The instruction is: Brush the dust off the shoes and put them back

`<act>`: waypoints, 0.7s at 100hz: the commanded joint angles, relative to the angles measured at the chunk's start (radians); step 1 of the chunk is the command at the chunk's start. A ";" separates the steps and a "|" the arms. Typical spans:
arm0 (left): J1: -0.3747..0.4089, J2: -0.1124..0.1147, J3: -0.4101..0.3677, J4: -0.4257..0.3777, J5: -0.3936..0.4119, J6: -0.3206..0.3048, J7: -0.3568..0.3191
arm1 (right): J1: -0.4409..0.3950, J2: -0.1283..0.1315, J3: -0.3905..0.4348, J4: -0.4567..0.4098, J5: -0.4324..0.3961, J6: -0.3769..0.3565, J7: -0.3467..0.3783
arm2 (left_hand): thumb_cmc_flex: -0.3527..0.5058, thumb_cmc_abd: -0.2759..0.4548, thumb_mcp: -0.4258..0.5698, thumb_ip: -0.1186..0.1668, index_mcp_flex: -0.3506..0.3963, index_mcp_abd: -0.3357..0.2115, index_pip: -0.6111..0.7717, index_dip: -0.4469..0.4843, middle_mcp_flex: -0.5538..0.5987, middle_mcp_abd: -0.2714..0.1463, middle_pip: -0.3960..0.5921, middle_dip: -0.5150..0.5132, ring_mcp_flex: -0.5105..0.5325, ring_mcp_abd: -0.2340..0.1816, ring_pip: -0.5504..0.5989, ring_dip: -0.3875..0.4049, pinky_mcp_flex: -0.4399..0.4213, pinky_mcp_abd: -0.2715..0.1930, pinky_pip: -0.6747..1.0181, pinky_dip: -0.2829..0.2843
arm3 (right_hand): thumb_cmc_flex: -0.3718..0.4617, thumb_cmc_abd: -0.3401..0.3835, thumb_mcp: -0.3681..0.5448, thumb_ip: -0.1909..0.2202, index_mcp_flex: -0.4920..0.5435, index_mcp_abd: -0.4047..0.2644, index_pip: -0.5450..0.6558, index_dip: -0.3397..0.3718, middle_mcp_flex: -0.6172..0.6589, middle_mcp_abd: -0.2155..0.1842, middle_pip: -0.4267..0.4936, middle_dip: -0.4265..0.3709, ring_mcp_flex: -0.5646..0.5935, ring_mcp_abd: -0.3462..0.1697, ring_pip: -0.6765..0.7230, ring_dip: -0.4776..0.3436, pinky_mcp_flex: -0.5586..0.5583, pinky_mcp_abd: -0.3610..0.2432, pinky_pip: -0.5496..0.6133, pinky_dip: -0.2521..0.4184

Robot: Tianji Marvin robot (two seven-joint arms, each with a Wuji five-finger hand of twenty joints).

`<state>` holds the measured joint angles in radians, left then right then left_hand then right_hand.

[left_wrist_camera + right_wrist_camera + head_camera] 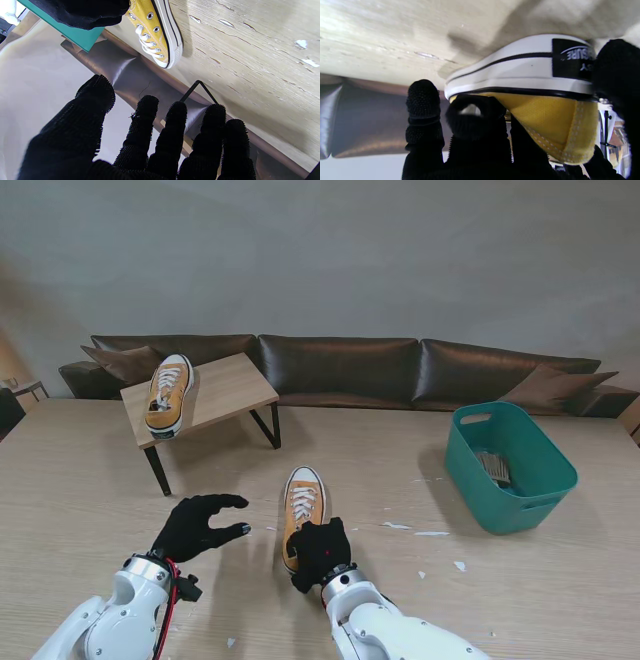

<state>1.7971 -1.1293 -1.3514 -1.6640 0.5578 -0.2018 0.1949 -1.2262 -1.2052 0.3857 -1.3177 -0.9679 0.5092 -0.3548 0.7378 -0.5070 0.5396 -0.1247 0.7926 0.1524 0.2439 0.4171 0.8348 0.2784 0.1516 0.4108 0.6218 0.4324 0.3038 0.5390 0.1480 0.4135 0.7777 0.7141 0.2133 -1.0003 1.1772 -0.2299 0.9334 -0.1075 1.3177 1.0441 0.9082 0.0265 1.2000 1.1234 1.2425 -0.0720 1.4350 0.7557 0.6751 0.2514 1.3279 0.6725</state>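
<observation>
One yellow canvas shoe (303, 502) with white laces lies on the table in front of me, toe pointing away. My right hand (320, 552), in a black glove, is shut on its heel; the right wrist view shows the fingers (423, 105) and thumb on either side of the white heel band (532, 75). To its left my left hand (198, 525) hovers with fingers spread and nothing in it, apart from the shoe (155, 32). A second yellow shoe (168, 393) rests on the small wooden rack (235, 385) at the far left. A brush (494, 468) lies in the teal basket (515, 480).
The teal basket stands at the right of the table. White scraps (430, 533) are scattered between it and the shoe. The rack has black metal legs (272, 425). A brown sofa (340, 370) runs along the table's far edge.
</observation>
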 commanded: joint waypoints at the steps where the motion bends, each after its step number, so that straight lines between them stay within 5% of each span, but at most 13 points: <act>1: 0.001 -0.006 0.001 -0.004 -0.006 0.003 -0.017 | -0.022 0.006 0.004 0.058 -0.011 -0.018 -0.030 | 0.012 0.033 -0.022 0.039 0.015 0.002 0.001 0.005 0.002 0.006 0.000 0.007 -0.036 0.021 -0.002 -0.003 -0.022 0.013 -0.027 0.010 | 0.128 0.053 0.104 0.028 0.196 -0.016 0.249 0.113 0.203 -0.150 0.089 0.038 0.074 -0.015 0.064 0.019 -0.016 0.010 0.060 0.025; 13: 0.001 -0.006 0.001 -0.003 -0.009 0.004 -0.020 | -0.028 0.019 0.021 0.049 -0.043 -0.053 -0.057 | 0.012 0.037 -0.026 0.039 0.021 0.003 0.004 0.007 0.005 0.006 0.000 0.008 -0.036 0.023 -0.002 -0.002 -0.023 0.014 -0.031 0.012 | 0.144 0.160 0.080 0.044 0.251 -0.028 0.278 0.184 0.232 -0.169 0.059 0.070 0.076 -0.008 0.066 0.046 -0.005 -0.016 0.072 0.027; 23: 0.002 -0.007 0.002 -0.003 -0.011 0.008 -0.019 | -0.020 0.058 0.026 0.010 -0.116 -0.089 -0.035 | 0.014 0.040 -0.027 0.040 0.025 0.004 0.005 0.007 0.005 0.008 0.000 0.008 -0.035 0.024 -0.002 -0.002 -0.023 0.014 -0.032 0.013 | 0.163 0.190 0.083 0.046 0.241 0.003 0.284 0.242 0.218 -0.193 -0.090 -0.017 0.077 0.011 -0.065 0.017 0.029 -0.083 0.081 0.025; 29: 0.003 -0.007 0.003 -0.004 -0.014 0.011 -0.018 | -0.021 0.080 0.040 -0.016 -0.148 -0.131 -0.016 | 0.015 0.044 -0.029 0.040 0.024 0.005 0.004 0.007 0.005 0.010 -0.001 0.008 -0.034 0.027 -0.001 -0.002 -0.025 0.015 -0.035 0.013 | 0.207 0.139 0.095 -0.054 0.243 0.043 0.281 0.251 0.216 -0.188 -0.139 -0.058 0.077 0.006 -0.122 0.021 0.052 -0.099 0.070 0.015; 34: 0.004 -0.008 0.003 -0.005 -0.016 0.013 -0.016 | -0.021 0.097 0.055 -0.037 -0.174 -0.169 0.003 | 0.016 0.044 -0.030 0.041 0.021 0.007 0.002 0.007 0.007 0.012 -0.001 0.009 -0.035 0.029 -0.002 -0.002 -0.025 0.015 -0.036 0.014 | 0.227 0.098 0.116 -0.089 0.250 0.063 0.278 0.251 0.216 -0.190 -0.150 -0.071 0.077 0.001 -0.143 0.026 0.068 -0.109 0.061 0.010; 70: 0.003 -0.009 0.006 -0.006 -0.026 0.022 -0.020 | -0.015 0.148 0.197 -0.096 -0.258 -0.397 0.057 | 0.021 0.057 -0.045 0.043 0.028 0.010 0.004 0.008 0.007 0.015 -0.002 0.009 -0.031 0.032 0.000 -0.001 -0.027 0.019 -0.047 0.017 | 0.287 -0.073 0.252 -0.166 0.287 0.150 0.280 0.251 0.236 -0.170 -0.146 -0.073 0.076 0.010 -0.134 0.063 0.128 -0.123 0.040 0.032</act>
<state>1.7974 -1.1322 -1.3466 -1.6648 0.5380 -0.1852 0.1956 -1.2611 -1.0643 0.5602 -1.4004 -1.2205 0.1166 -0.3086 0.7378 -0.4884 0.5170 -0.1066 0.7932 0.1542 0.2463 0.4188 0.8360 0.2890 0.1516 0.4108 0.6204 0.4417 0.3038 0.5390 0.1435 0.4155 0.7534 0.7155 0.3017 -1.0747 1.2239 -0.4470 1.0624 -0.0557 1.2885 1.1614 1.0793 0.0288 1.0507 1.0895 1.3058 -0.0447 1.2975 0.7975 0.6753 0.1384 1.3573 0.6731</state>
